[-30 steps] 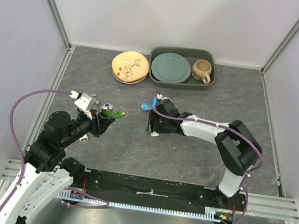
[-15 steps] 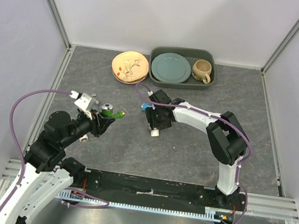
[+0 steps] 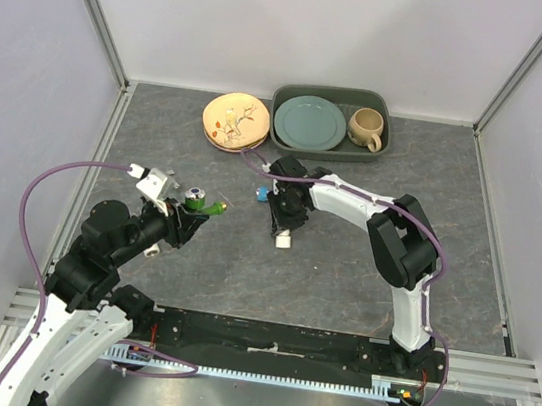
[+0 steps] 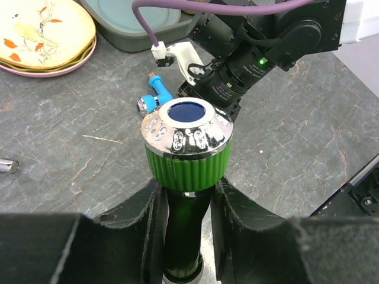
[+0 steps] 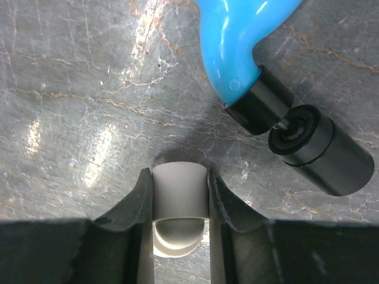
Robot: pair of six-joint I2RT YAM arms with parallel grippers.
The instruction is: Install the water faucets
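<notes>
White shells low on my left arm (image 3: 88,283), black joints above. My right arm (image 3: 351,206) ran white links between bulky black joints. A purple cable (image 3: 38,193) trailed along each. A green light (image 4: 261,61) glowed on the right wrist, by a white plug (image 4: 177,54). My left gripper (image 4: 185,204) and right gripper (image 5: 179,198) had matte black, curved fingers.
</notes>
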